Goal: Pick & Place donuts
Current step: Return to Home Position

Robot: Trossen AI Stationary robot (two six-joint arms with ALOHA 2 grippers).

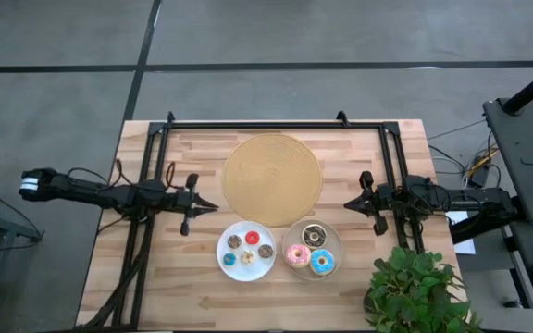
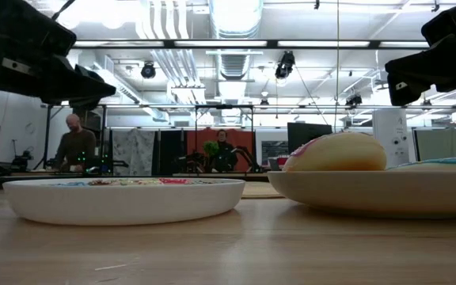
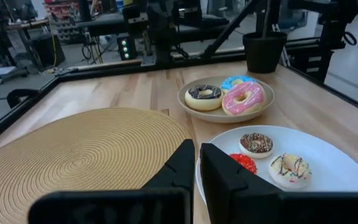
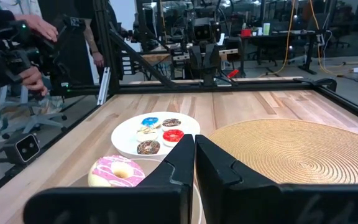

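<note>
The woven board (image 1: 273,178) lies bare mid-table. Beside it hang the left gripper (image 1: 213,207) and right gripper (image 1: 348,203), fingers pressed together and empty, probably because sorting looks finished. In front, one plate (image 1: 335,242) holds 3 larger donuts (image 1: 314,236) and the white plate (image 1: 248,273) 5 tiny donuts (image 1: 248,256). All lie flat but the tilted pink one, holes up, with no long axis.

Tiny donuts (image 1: 252,238) on left plate (image 1: 253,271), larger donuts (image 1: 296,254) on right plate (image 1: 333,236), board (image 1: 272,178) behind
</note>
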